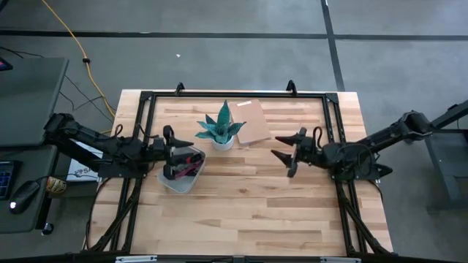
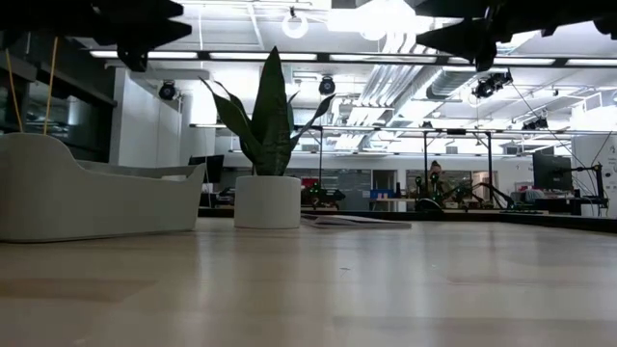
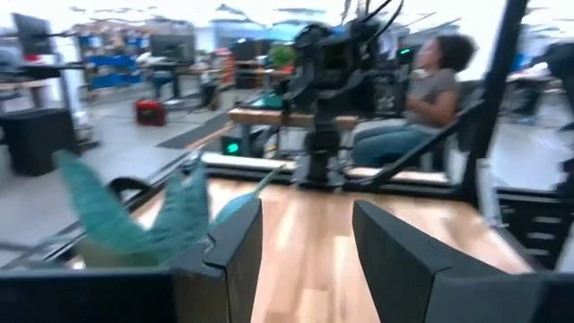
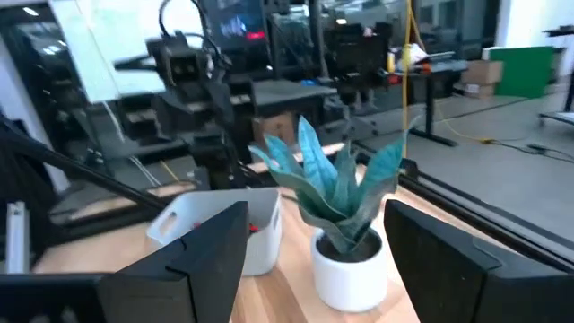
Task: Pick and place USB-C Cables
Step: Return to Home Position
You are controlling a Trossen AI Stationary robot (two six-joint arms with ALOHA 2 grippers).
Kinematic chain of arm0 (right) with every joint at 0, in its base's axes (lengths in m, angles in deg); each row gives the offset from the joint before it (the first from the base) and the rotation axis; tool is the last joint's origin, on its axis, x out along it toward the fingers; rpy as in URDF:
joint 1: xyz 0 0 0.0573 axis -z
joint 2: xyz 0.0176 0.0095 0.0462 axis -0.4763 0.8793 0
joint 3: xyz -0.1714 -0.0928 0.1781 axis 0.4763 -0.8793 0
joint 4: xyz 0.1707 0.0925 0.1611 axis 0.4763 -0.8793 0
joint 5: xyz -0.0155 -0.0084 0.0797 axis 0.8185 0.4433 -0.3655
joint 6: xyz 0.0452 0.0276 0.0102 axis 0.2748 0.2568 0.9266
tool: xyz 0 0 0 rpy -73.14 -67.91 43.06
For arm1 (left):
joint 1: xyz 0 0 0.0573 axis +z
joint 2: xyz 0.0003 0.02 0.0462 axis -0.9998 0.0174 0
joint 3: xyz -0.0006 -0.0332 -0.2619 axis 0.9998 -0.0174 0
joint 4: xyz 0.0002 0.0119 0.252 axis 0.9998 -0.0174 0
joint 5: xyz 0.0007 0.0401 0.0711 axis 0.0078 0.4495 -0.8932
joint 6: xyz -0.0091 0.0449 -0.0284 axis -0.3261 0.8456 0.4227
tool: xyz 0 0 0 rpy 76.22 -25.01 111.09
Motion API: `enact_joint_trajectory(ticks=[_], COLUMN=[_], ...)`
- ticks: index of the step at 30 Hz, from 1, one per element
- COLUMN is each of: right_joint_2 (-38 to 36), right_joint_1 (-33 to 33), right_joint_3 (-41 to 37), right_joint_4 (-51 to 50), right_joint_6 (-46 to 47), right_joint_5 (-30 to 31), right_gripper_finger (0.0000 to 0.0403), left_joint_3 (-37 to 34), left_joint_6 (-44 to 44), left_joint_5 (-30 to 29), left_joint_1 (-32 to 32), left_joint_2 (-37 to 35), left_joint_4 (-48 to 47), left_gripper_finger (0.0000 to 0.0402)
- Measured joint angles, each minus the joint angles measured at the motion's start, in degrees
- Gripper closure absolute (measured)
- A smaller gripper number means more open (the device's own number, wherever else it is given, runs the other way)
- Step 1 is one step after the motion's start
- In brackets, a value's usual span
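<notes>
The USB-C cables [image 1: 188,166] show as a small red and black heap inside a white bin [image 1: 180,180] on the left half of the table; single cables cannot be told apart. A bit of red [image 4: 254,229] shows in the bin in the right wrist view. My left gripper [image 1: 178,152] [image 3: 305,260] hovers open over the bin's left part, above its rim, fingers pointing toward the table's right. My right gripper [image 1: 276,146] [image 4: 323,269] is open in the air right of the plant, pointing toward the plant and bin. Both grippers are empty.
A potted plant with blue-green leaves [image 1: 221,131] [image 2: 268,200] stands in a white pot between the two grippers, just right of the bin [image 2: 87,198]. A flat brown card [image 1: 253,123] lies behind it. A black frame [image 1: 234,94] runs along the table's far and side edges.
</notes>
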Motion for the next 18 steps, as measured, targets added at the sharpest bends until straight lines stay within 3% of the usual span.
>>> enact_joint_trajectory(ticks=[6,18], right_joint_2=[-1.86,-1.86], right_joint_1=[2.86,3.44], right_joint_3=[-0.47,-0.47], right_joint_4=[0.02,3.89], right_joint_6=[2.4,-1.02], right_joint_5=[-1.64,-7.66], right_gripper_finger=[0.0151,0.0151], left_joint_3=[0.0,0.0], left_joint_6=[-1.2,-7.1], left_joint_5=[-1.34,5.94], left_joint_1=[-0.01,-0.04], left_joint_2=[0.0,0.0], left_joint_4=[-0.63,-0.5], left_gripper_finger=[0.0245,0.0245])
